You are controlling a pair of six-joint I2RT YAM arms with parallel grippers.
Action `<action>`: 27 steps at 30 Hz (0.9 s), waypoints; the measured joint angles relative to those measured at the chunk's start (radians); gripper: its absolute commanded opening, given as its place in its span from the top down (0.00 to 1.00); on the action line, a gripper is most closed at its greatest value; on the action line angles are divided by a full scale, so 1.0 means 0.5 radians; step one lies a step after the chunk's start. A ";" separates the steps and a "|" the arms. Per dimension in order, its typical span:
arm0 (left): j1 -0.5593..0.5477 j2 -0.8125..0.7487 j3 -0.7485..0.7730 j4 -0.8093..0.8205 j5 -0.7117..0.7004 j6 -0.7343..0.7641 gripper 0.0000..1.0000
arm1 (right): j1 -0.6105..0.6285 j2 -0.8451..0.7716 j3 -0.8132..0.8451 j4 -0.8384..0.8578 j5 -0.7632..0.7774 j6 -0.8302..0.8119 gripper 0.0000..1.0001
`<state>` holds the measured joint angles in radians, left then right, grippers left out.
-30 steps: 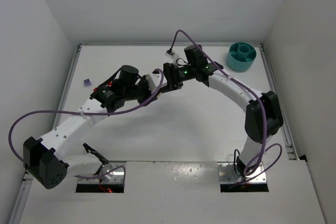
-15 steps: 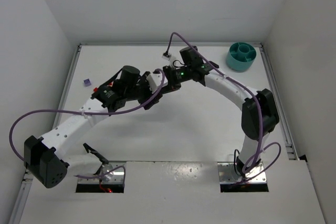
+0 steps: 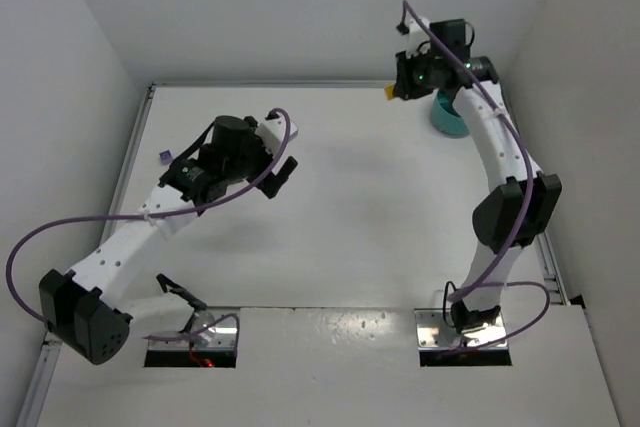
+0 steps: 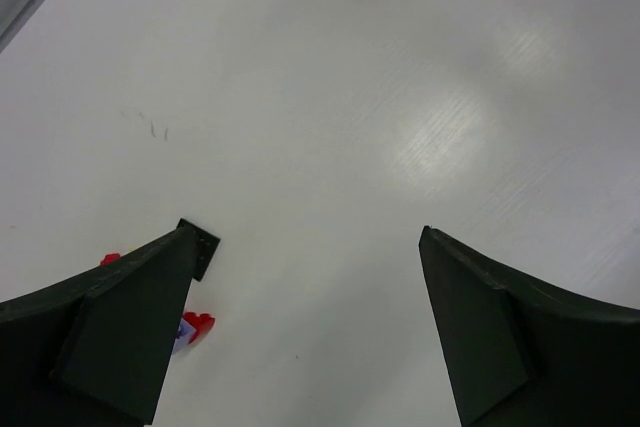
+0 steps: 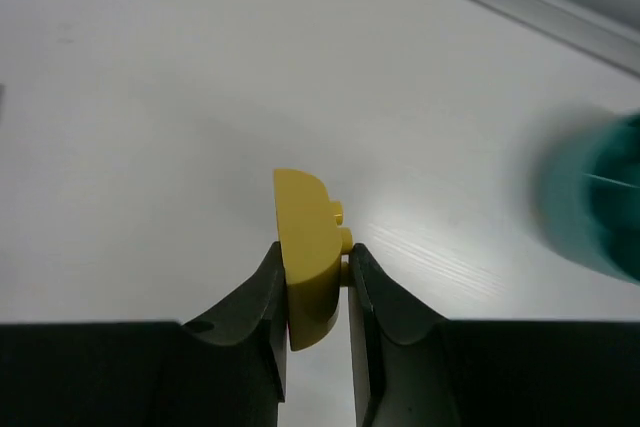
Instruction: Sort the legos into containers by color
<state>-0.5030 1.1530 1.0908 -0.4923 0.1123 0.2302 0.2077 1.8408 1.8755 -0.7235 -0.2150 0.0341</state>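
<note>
A yellow lego [image 5: 310,257], curved on one side with studs on the other, is pinched upright by my right gripper [image 5: 316,250], which is shut on it. In the top view that gripper [image 3: 392,93] hangs high at the back right, just left of the teal container [image 3: 447,115], which the arm partly hides. The tub shows as a teal blur [image 5: 600,197] in the right wrist view. My left gripper [image 4: 310,239] is wide open above the bare table, left of centre [image 3: 282,171]. A red lego [image 4: 199,323] with a whitish bit peeks out beside its left finger.
A small purple piece [image 3: 165,156] lies near the table's left rail [image 3: 128,162]. White walls close in the table on three sides. Purple cables loop off both arms.
The two grippers were together at the middle back of the table. The right arm has swung up to the back right with the yellow lego. The left gripper has opened and drawn back left.
</note>
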 measured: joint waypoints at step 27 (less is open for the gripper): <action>0.387 0.516 0.243 -0.086 -0.198 -0.269 0.00 | -0.657 1.061 1.077 -0.157 0.808 -0.644 1.00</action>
<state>-0.3096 1.4109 1.2125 -0.5354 0.0135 0.0956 -0.1207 2.3711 2.4138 -0.8021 0.1890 -0.2878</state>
